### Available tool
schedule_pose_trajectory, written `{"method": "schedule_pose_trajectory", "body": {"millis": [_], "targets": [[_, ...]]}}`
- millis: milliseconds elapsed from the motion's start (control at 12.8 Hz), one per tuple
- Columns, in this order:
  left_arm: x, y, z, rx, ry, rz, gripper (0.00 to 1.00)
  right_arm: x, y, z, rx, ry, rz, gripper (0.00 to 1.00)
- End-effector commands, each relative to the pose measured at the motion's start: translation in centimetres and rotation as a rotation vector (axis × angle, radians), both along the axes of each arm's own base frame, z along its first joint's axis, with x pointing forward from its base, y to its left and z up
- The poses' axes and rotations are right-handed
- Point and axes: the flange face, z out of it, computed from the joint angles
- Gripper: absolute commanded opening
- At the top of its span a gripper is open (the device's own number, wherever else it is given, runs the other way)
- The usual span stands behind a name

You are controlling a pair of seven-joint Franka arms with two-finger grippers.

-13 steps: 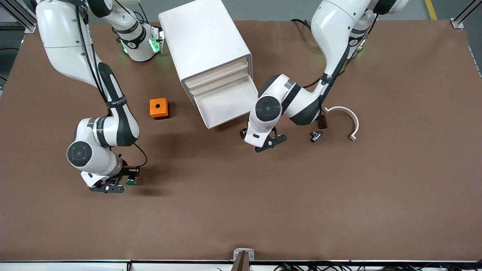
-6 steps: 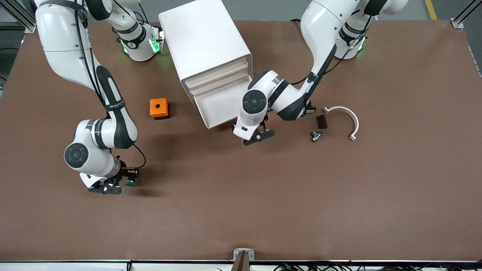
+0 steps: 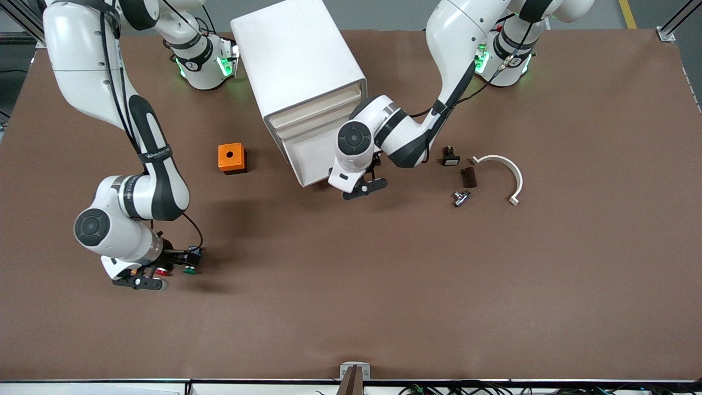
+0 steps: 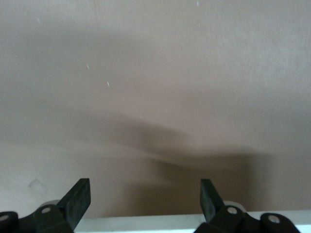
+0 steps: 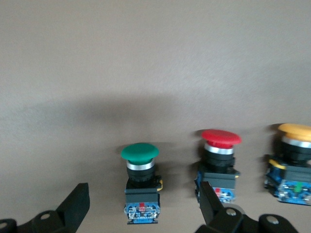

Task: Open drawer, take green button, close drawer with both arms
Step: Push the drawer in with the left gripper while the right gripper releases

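Green button: the small push button with a green round cap, black body and blue rear block stands on the brown surface, toward the right arm's end, beside a red-capped push button and an orange-capped push button.
Right gripper: the black two-finger right gripper sits low by the buttons; its fingers are spread wide with the green button between them and not touching, so it grips nothing.
Left gripper: the black left gripper is spread wide and empty, at the front edge of the pulled-out shallow white plastic drawer of the rounded white cabinet.
Step, as I judge: button set down; drawer not yet shut.
Risk: if the right gripper withdraws sideways, a finger could tip the green or the red-capped button, since they stand close together.
Risk: a left gripper push off the drawer's middle could skew the drawer or shove the cabinet.
View difference: the right wrist view shows three caps; the front view hides the orange-capped one.
View difference: only the front view shows the open drawer; the left wrist view shows just a white edge.
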Motion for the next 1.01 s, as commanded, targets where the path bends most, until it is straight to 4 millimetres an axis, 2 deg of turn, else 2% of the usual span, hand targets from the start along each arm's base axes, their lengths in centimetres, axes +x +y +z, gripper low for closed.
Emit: {"method": "schedule_pose_trajectory", "body": {"millis": [0,234,389,545,779,934], "targets": [[-2.5,-1.6,0.3,-0.002,0.018,0.022,0.99,-0.4,-1.9,6.0,0.039,-0.017,-0.017,1.0],[-5.2,-3.2,0.0,0.003,0.052,0.037,0.99,-1.5,-4.4,13.9,0.047,-0.069,-0.039,1.0],[-7.1,-4.5,0.2,0.003,0.065,0.045,0.99,-3.6,-6.1,18.5,0.05,-0.091,-0.045,1.0],[-8.7,-5.4,0.2,0.013,0.066,0.048,0.99,-6.0,-6.9,22.8,-0.001,-0.12,-0.023,1.0],[-9.9,-6.1,0.0,0.021,0.071,0.048,0.99,-10.5,-8.6,28.3,0.007,-0.08,-0.049,1.0],[-10.7,-6.6,-0.1,0.014,0.087,0.05,0.99,-12.4,-8.5,31.0,0.017,-0.074,-0.058,1.0]]}}
